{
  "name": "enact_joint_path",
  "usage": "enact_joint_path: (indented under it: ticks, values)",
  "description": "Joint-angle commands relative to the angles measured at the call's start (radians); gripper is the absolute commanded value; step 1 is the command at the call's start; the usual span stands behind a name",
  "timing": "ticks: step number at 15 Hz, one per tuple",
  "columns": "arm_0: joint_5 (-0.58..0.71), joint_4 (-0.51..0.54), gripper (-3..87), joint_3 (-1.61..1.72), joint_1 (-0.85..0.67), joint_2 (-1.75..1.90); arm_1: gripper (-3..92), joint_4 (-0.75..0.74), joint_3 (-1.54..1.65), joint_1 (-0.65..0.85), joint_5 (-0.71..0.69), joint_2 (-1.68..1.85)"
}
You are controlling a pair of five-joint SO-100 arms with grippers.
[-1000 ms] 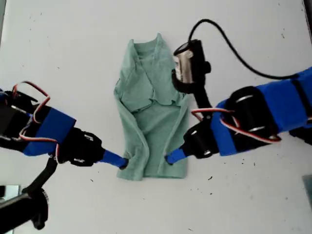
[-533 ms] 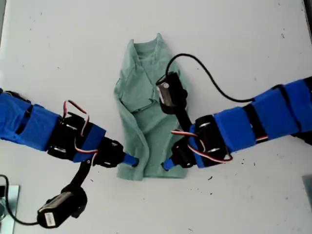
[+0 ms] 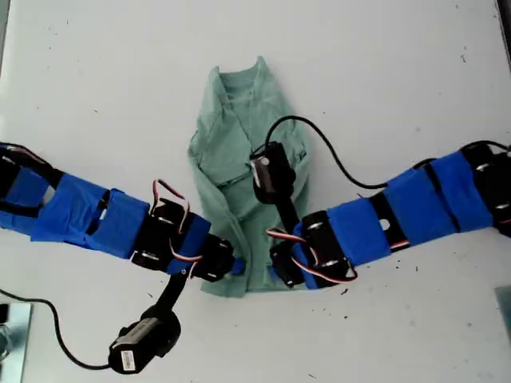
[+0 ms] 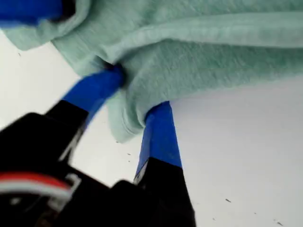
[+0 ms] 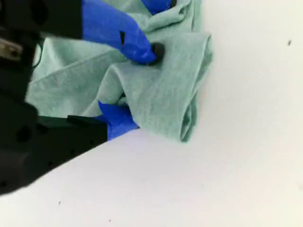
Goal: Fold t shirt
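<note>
At the t shirt [image 3: 247, 171] hem, both tools pinching.

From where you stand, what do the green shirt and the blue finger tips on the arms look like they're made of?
The t shirt looks like a soft, matte knit, probably cotton: fuzzy, heathered surface, limp rounded folds. The fingers of my first gripper look like hard, smooth plastic, or a tape wrap: flat faces, straight edges, slight sheen.

A white tabletop [image 3: 399, 72], finely dark-specked, with a grey object [image 3: 11, 343] at the exterior view's lower-left edge.
</note>
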Motion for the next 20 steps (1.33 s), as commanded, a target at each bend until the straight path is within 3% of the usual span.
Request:
enact_joint_path:
  ticks: [1, 5, 9, 12, 15, 18, 19, 20]
  values:
    - [0.041, 0.038, -0.2, -0.080, 0.023, -0.021, 1.9, 0.028, -0.009, -0.028, -0.009, 0.002]
    - [0.163, 0.064, -0.2, -0.305, 0.101, 0.020, 1.9, 0.066, -0.026, -0.077, -0.143, 0.236]
    - [0.184, -0.051, -0.2, -0.310, 0.166, 0.140, 1.9, 0.018, -0.038, -0.110, -0.218, 0.396]
    - [0.222, -0.031, -0.2, -0.261, 0.060, 0.267, 1.9, -0.034, 0.084, 0.092, -0.388, 0.528]
    - [0.319, 0.054, -0.2, -0.149, -0.164, 0.408, 1.9, -0.067, 0.130, 0.387, -0.591, 0.552]
    - [0.353, -0.089, -0.2, 0.261, -0.371, 0.624, 1.9, -0.276, 0.270, 0.554, -0.681, 0.545]
    - [0.347, -0.170, -0.2, 0.397, -0.410, 0.713, 9.6, -0.301, 0.291, 0.581, -0.655, 0.531]
    - [0.333, -0.250, 8.0, 0.525, -0.436, 0.833, 29.9, -0.318, 0.288, 0.607, -0.670, 0.529]
